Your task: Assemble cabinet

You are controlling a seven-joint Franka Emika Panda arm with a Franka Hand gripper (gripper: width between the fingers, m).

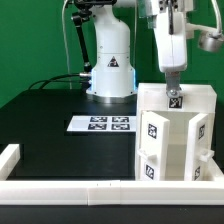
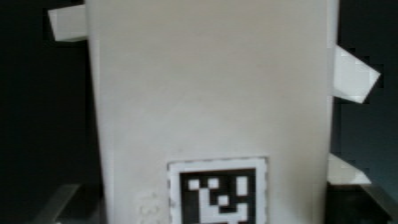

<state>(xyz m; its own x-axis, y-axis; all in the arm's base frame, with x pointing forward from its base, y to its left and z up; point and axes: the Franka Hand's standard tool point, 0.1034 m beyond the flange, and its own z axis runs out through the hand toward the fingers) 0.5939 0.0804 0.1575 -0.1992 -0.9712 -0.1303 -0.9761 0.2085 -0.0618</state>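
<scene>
Raised digits (beside a square tag) on the cabinet (image 1: 176,135); above it, the gripper (image 1: 173,92) grasps its box-shaped top.

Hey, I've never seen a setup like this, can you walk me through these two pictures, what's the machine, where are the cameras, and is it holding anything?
The white machine is a robot arm standing on a black table. Its two-finger gripper hangs down at the exterior view's right. One picture comes from a camera off the arm, watching the whole scene; the other comes from a camera on the wrist, looking past the fingers. Under the gripper stands the cabinet, a white box carrying black-and-white square tags. The wrist view shows one white part of it with a tag close up. The flat marker board lies on the table, and a low white rail borders the front. The gripper sits at the cabinet's top and grips it.
</scene>
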